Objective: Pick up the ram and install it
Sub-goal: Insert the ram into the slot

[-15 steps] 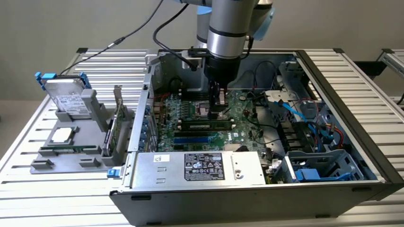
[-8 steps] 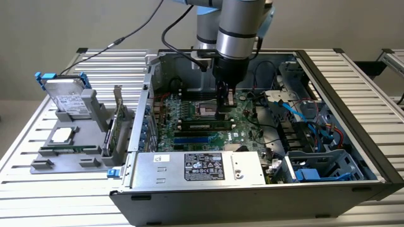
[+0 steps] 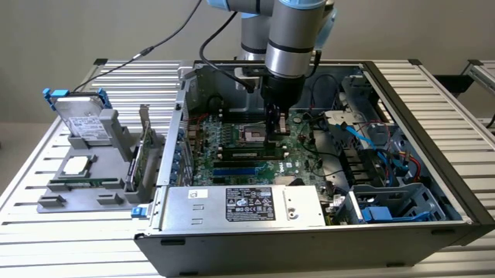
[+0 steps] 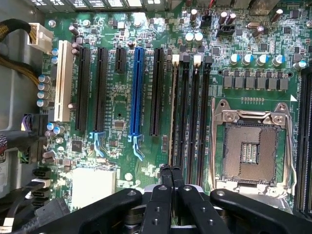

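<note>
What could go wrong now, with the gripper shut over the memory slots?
The shut gripper hangs close over the memory slots; pressing off-line could hit a slot wall or white latch. The uncovered CPU socket lies right beside them, so sideways drift might damage its contacts.

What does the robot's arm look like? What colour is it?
The arm is a fat silver tube with light blue caps on its joints. Black cables loop off it. Its gripper is black, with thin flat fingers and little round bolts.
</note>
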Robot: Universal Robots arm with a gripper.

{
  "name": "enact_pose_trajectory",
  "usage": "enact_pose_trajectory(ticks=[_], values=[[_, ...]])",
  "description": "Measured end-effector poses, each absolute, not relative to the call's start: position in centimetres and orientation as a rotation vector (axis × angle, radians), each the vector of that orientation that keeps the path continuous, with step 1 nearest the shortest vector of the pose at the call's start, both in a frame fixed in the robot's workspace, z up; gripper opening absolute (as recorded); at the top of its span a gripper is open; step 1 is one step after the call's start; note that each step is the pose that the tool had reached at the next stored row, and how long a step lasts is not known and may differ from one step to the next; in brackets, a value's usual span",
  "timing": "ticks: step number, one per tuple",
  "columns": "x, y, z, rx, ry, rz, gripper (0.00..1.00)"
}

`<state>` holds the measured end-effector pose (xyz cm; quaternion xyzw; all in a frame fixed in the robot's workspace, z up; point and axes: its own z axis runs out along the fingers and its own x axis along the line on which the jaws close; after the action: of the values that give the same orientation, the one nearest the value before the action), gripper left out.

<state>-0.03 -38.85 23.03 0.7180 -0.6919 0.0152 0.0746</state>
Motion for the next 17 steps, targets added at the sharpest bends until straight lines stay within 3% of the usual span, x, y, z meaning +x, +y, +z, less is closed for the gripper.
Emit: enact_pose_trajectory(ticks=[17], values=[[-0.03, -38.85, 22.72, 2.154, -2.076, 0.046, 0.10]])
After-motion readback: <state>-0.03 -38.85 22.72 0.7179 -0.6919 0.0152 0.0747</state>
